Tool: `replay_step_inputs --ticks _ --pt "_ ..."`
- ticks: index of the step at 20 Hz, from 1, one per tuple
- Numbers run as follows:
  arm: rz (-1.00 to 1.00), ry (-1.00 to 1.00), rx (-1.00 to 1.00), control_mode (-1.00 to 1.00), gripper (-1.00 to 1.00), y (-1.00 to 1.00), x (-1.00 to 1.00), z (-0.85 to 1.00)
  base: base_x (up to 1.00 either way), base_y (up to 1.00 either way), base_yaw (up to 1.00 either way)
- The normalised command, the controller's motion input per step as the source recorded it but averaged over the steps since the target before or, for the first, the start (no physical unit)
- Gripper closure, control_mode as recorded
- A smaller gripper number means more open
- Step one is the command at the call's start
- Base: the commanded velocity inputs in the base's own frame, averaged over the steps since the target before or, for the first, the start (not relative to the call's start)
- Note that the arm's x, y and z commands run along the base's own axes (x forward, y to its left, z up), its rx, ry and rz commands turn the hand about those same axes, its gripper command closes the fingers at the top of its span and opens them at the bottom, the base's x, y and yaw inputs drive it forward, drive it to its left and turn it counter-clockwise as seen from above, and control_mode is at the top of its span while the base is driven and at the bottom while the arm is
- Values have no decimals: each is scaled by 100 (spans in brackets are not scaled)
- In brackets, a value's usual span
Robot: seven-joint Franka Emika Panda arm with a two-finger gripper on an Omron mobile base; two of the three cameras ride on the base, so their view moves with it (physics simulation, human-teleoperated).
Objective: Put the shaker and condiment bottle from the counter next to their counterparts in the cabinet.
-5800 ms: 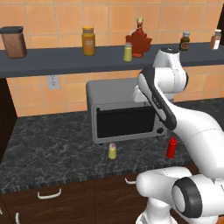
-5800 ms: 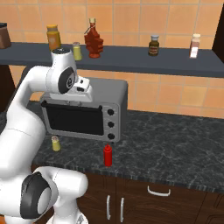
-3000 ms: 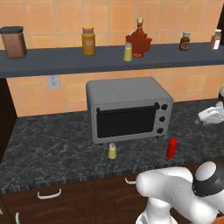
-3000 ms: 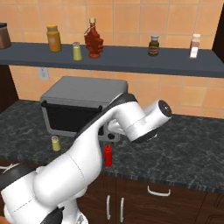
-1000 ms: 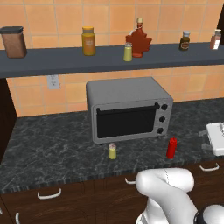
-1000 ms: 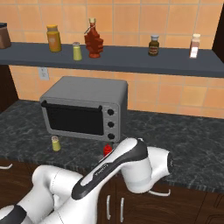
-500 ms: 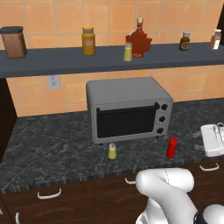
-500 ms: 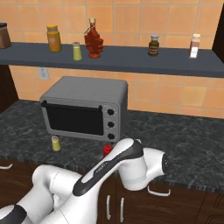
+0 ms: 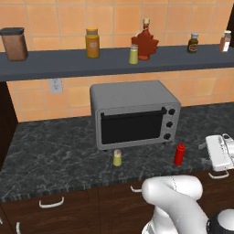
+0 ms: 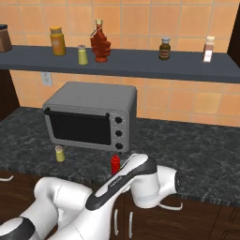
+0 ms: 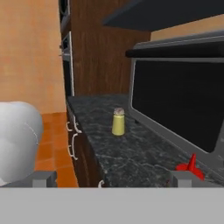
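The yellow-green shaker point(image 9: 117, 158) stands on the dark counter in front of the toaster oven's left corner. The red condiment bottle point(image 9: 179, 154) stands off the oven's right corner. My hand point(image 9: 219, 151) hangs low at the counter's right end, level with the bottle and apart from it. In the hand view my gripper point(image 11: 113, 179) is open and empty; the shaker point(image 11: 118, 121) is ahead, and the bottle's nozzle point(image 11: 191, 166) shows by the right fingertip point(image 11: 181, 177). On the cabinet shelf point(image 9: 55, 63) stand the matching shaker point(image 9: 133, 54) and the maple-leaf bottle point(image 9: 145, 44).
A grey toaster oven point(image 9: 133, 113) sits at the back of the counter. The shelf also holds a brown canister point(image 9: 14, 44), an orange-yellow jar point(image 9: 92, 43), a dark brown bottle point(image 9: 194, 43) and a pale bottle point(image 9: 225, 41). Drawers with white handles point(image 9: 50, 202) run below the counter.
The arm swung from in front of the oven to low at the right. In the last second the hand crept slightly left toward the counter. The bottles have not moved.
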Motion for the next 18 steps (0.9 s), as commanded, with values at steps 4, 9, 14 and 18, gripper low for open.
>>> replay_step_inputs --ticks 4,9,14,18 --pt "2 -1 -3 -100 -100 16 26 -23 0 0 0" --pt "0 0 -5 -100 -100 16 40 -33 0 0 0" --pt "0 0 -1 -100 -100 1 39 -31 0 0 0" --pt "0 0 0 -100 -100 -8 52 -30 0 0 0"
